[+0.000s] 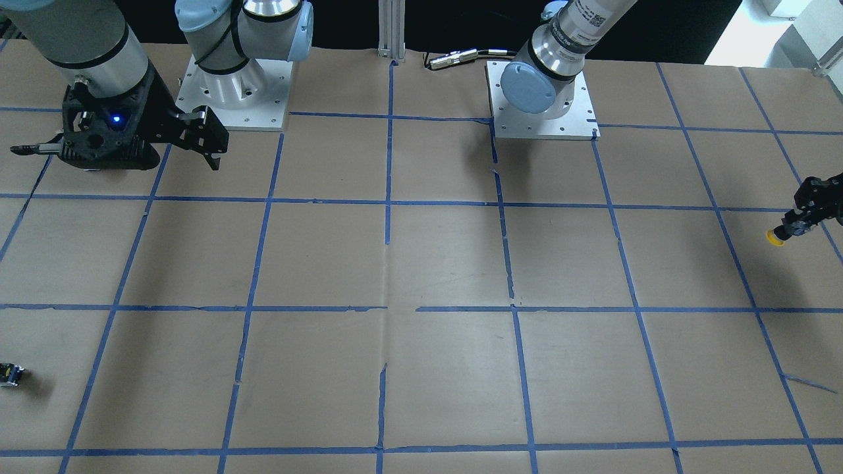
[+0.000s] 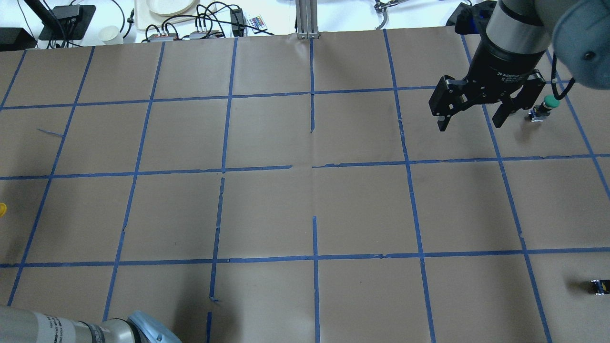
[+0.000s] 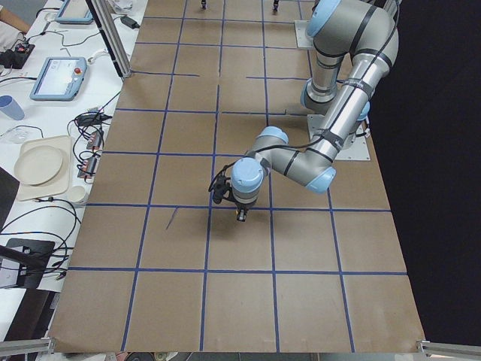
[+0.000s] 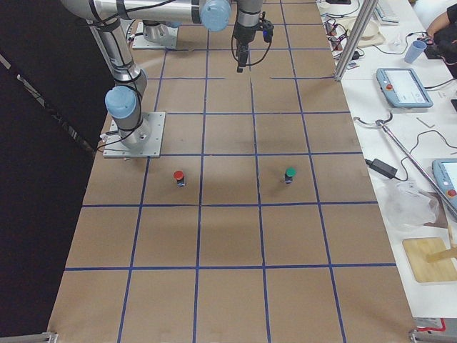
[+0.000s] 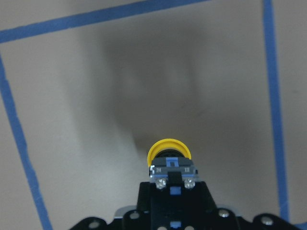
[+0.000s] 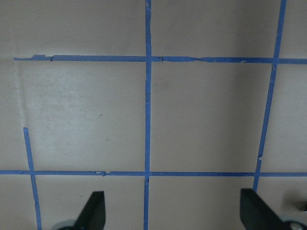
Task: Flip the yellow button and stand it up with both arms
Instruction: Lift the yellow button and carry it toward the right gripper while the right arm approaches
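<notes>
Surface: a brown paper-covered table top [image 2: 267,214] marked into squares with blue tape.
Yellow button: the small push-button with a round yellow mushroom cap and a grey-and-blue body [image 5: 169,148] is held in the left arm's black two-finger gripper [image 1: 797,222], out by the surface's end on the robot's left.
Button's pose: the cap points away from the wrist and down toward the brown paper, tilted in the front-facing view. It looks lifted clear of the surface, with only a soft shadow beneath it.
Left fingers: clamped on the button's body, just behind the cap.
Right gripper: the other black two-finger gripper [image 2: 470,125] hangs over the surface on the robot's right side, well apart from the yellow button.
Right fingers: spread wide, with nothing between them; only tape lines show in the gap in its wrist view.
Green-capped button: a small push-button with a round green cap [image 2: 548,102] stands upright on the surface just beside the right gripper.
Red-capped button: a like-shaped one with a red cap [image 4: 178,176] stands upright near the right arm's base plate.
</notes>
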Available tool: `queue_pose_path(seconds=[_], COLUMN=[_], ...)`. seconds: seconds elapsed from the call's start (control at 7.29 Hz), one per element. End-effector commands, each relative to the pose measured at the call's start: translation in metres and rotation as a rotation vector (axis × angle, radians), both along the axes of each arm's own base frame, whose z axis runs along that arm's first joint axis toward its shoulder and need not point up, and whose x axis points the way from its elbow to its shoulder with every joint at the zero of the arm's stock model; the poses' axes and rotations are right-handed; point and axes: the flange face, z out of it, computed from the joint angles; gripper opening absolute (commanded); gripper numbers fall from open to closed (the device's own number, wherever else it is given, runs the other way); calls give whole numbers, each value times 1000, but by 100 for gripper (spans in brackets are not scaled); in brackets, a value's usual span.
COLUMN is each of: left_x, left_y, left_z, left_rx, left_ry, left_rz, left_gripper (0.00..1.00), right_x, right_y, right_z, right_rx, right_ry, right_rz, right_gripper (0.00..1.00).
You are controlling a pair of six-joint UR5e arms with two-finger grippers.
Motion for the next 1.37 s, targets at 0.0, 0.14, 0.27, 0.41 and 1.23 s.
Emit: queue_pose_path(seconds=[0.0, 0.14, 0.27, 0.41, 1.23], left_x=[-130, -179, -237, -279, -443], left_y=[-21, -32, -44, -55, -75], left_z=[74, 82, 90, 99, 84], left_rx=[-6, -10, 10, 11, 104], left_ry=[121, 226, 344, 404, 1061], left_rz=[-65, -75, -52, -50, 212], left_gripper=[15, 15, 15, 15, 15], right_x=[-4, -12, -27, -58, -52], right_y=[-15, -22, -33, -45, -47], right_z=[-17, -15, -11, -20, 22], right_rx=[38, 28, 11, 46, 487], right_ry=[-98, -188, -346, -412, -782], right_rz=[-44, -110, -265, -449, -1382], right_gripper=[100, 100, 100, 100, 100])
